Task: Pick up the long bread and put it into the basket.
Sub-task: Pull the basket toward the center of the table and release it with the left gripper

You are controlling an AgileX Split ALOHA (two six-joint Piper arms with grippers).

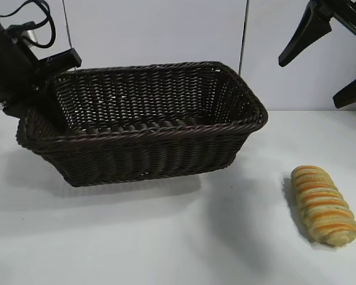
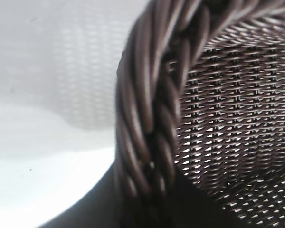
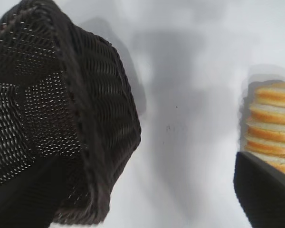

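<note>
Exterior view: the left claw (image 1: 38, 110) pinches the basket (image 1: 166, 133) rim at its left end; the long bread (image 1: 324, 205) lies untouched on the counter (image 1: 166, 237), under the spread right claw (image 1: 329, 56), which must descend onto it once the left claw has set the basket down.

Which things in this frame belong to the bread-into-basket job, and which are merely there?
Part of the job:
- long bread, on the table right of the basket
- basket, tilted, lifted off the table
- left hand, shut on the basket's left rim
- right hand, open, raised

Merely there:
- table
</note>
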